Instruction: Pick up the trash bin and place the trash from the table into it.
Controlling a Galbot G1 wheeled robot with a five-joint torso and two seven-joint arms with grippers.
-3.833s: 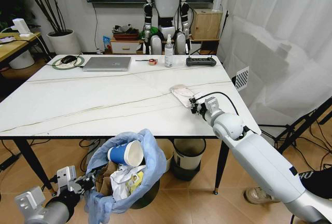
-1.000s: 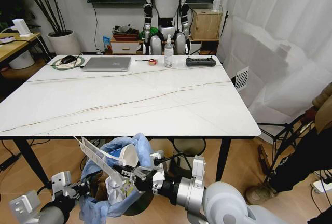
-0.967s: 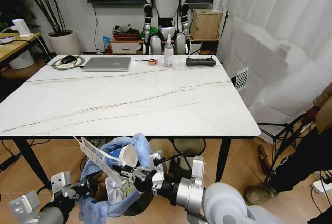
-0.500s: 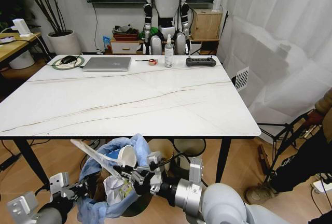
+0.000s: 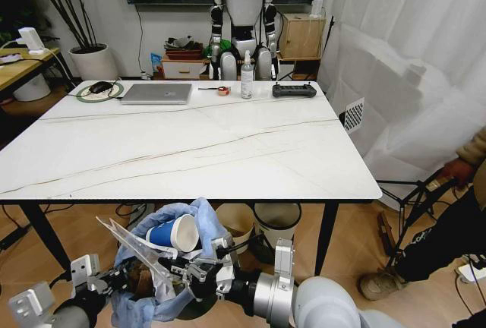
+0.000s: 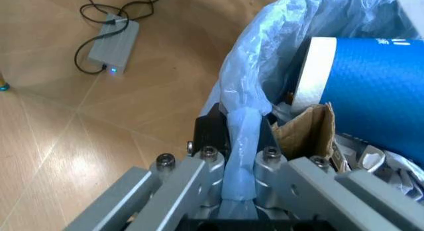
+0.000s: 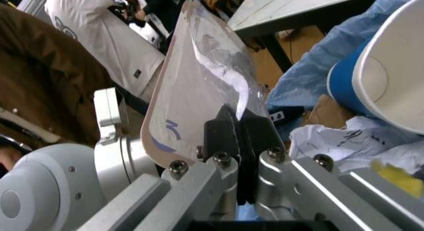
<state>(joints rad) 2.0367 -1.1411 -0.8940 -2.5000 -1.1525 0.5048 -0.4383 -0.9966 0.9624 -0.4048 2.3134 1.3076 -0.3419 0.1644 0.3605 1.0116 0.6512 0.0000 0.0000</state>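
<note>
One trash bin (image 5: 163, 286), one paper cup (image 5: 171, 233), one flat plastic packet (image 7: 198, 97)

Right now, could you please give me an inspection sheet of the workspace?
Surface: table holds no litter.
Job's things: trash bin below the front edge, holding paper cup, cardboard, tissues.
Clutter: laptop, spray bottle at the far edge.
Hands: left hand shut on the bin's bag; right hand shut on plastic packet over the bin.
Cables: power adapter with cord on the floor.
Surroundings: cream bin under the table.
</note>
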